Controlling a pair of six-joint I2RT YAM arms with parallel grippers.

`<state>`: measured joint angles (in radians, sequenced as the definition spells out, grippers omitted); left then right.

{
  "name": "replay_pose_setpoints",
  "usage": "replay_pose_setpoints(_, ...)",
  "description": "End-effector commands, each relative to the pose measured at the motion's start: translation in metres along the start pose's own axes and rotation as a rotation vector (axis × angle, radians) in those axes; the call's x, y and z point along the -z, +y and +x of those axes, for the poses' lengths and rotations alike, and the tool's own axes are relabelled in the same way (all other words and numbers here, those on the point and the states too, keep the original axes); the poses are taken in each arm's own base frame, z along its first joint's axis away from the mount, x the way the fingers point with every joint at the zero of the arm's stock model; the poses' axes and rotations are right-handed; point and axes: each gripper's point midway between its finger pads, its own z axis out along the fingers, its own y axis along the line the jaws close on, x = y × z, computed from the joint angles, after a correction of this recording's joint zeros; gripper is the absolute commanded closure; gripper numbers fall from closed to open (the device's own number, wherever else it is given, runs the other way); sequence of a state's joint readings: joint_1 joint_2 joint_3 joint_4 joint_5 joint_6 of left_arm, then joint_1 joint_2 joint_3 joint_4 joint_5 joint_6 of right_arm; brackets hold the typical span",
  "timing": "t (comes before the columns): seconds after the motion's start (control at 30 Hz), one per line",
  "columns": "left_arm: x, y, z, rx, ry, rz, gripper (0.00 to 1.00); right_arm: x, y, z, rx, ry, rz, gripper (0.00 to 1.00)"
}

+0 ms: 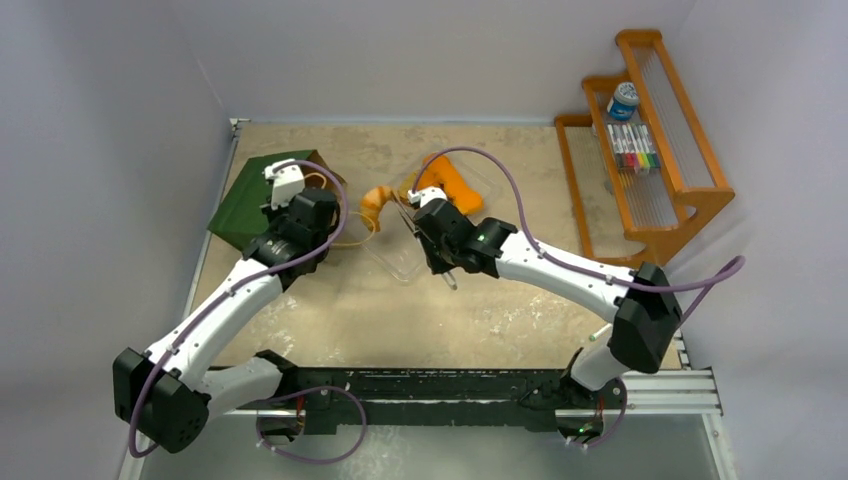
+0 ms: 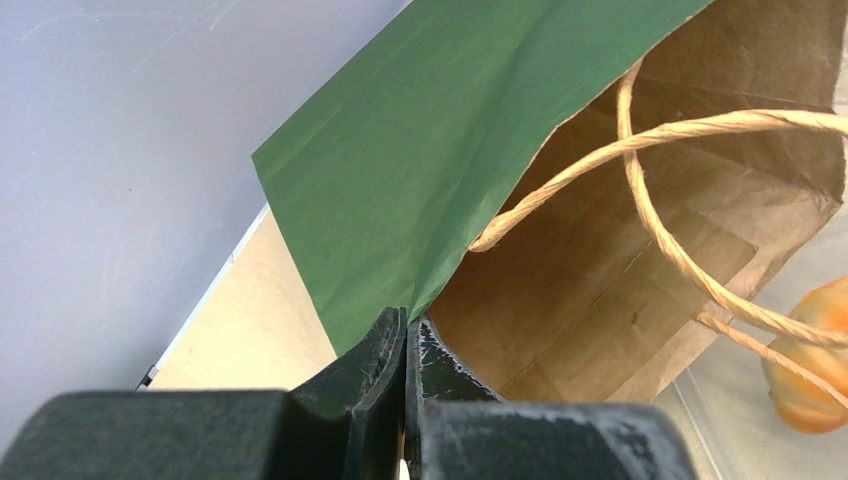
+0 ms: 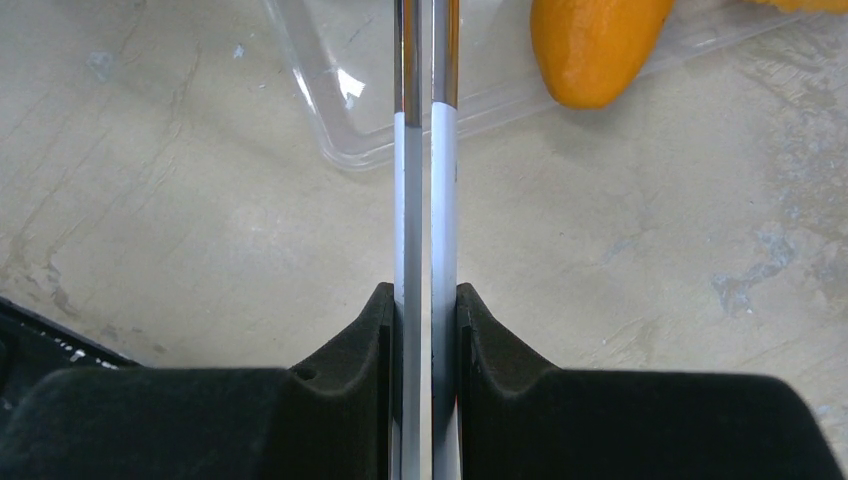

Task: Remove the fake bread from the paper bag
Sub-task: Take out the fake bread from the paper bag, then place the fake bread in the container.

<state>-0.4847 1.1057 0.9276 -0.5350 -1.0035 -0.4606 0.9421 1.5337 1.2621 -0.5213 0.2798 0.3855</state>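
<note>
The dark green paper bag (image 1: 250,200) lies on its side at the far left, mouth toward the middle. My left gripper (image 1: 288,187) is shut on the edge of its mouth (image 2: 407,325). In the left wrist view the brown inside (image 2: 600,280) shows no bread, and the string handles (image 2: 650,135) hang across the opening. An orange croissant (image 1: 377,200) and an orange loaf (image 1: 445,185) lie in the clear plastic tray (image 1: 400,262). My right gripper (image 1: 422,218) is shut on metal tongs (image 3: 425,150), held over the tray's near corner (image 3: 330,110) beside the loaf (image 3: 595,45).
A wooden rack (image 1: 690,200) stands at the far right, holding coloured markers (image 1: 632,148) and a blue-white container (image 1: 623,100). White walls close off the left and the back. An orange piece (image 2: 815,370) shows just past the bag's mouth.
</note>
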Motion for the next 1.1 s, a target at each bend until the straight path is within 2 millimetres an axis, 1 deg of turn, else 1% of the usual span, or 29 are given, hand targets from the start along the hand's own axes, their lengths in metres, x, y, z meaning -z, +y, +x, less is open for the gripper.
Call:
replay_pose_setpoints(0.0, 0.006, 0.014, -0.017, 0.059, -0.047, -0.026, 1.00, -0.008, 0.006, -0.023, -0.025, -0.064, 0.001, 1.00)
replay_pose_setpoints(0.17, 0.010, 0.019, -0.022, 0.073, -0.056, -0.015, 1.00, -0.029, 0.010, -0.014, -0.010, -0.028, 0.002, 1.00)
replay_pose_setpoints(0.3, 0.013, 0.017, -0.022, 0.082, -0.055, 0.015, 1.00, -0.041, 0.011, -0.007, -0.013, -0.011, 0.001, 1.00)
replay_pose_setpoints(0.33, 0.013, 0.017, -0.023, 0.086, -0.056, 0.018, 1.00, -0.042, 0.010, -0.005, -0.015, -0.006, 0.001, 0.98)
replay_pose_setpoints(0.4, 0.013, 0.017, -0.021, 0.084, -0.054, 0.022, 1.00, -0.045, 0.010, -0.001, -0.019, 0.005, 0.002, 0.91)
replay_pose_setpoints(0.47, 0.014, 0.016, -0.021, 0.081, -0.051, 0.029, 1.00, -0.046, 0.010, 0.002, -0.026, 0.013, -0.001, 0.78)
replay_pose_setpoints(0.53, 0.014, 0.015, -0.020, 0.081, -0.050, 0.037, 1.00, -0.047, 0.010, 0.006, -0.034, 0.024, -0.006, 0.70)
replay_pose_setpoints(0.57, 0.014, 0.015, -0.020, 0.082, -0.049, 0.040, 1.00, -0.048, 0.010, 0.008, -0.038, 0.029, -0.008, 0.67)
replay_pose_setpoints(0.7, 0.014, 0.012, -0.018, 0.076, -0.045, 0.052, 1.00, -0.050, 0.009, 0.016, -0.047, 0.046, -0.013, 0.62)
replay_pose_setpoints(0.8, 0.013, 0.011, -0.018, 0.071, -0.042, 0.057, 1.00, -0.050, 0.010, 0.020, -0.055, 0.055, -0.020, 0.62)
replay_pose_setpoints(0.9, 0.013, 0.011, -0.018, 0.068, -0.042, 0.057, 1.00, -0.048, 0.010, 0.022, -0.063, 0.054, -0.030, 0.64)
replay_pose_setpoints(1.07, 0.014, 0.011, -0.018, 0.053, -0.042, 0.067, 1.00, -0.029, 0.007, 0.013, -0.092, 0.012, -0.042, 0.67)
